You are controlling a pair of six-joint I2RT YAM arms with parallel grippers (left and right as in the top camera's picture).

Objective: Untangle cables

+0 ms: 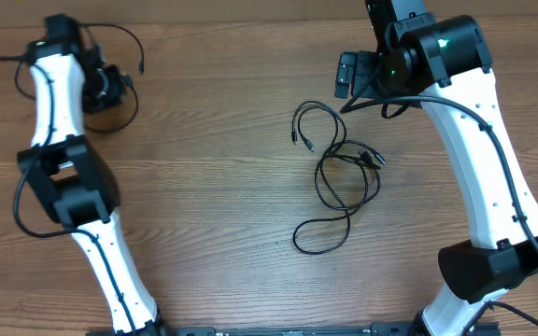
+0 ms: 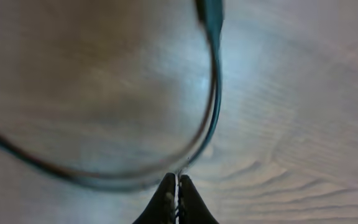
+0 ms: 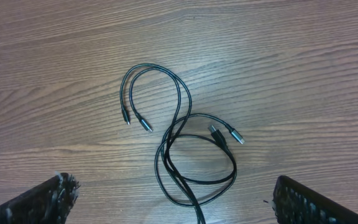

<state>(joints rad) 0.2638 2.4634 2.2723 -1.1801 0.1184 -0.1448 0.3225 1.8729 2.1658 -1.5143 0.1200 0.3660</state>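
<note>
Left gripper (image 2: 177, 182): pressed together, pinching a cable loop (image 2: 211, 106) at its tips.
Right gripper (image 3: 173, 190): spread wide, empty; cables (image 3: 180, 134) just ahead.

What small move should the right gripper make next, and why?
Likely lower the right gripper onto the tangle and close on one cord. Its jaws are open and empty, the cords cross just ahead of it, and the left gripper seems shut on a separate cable.
</note>
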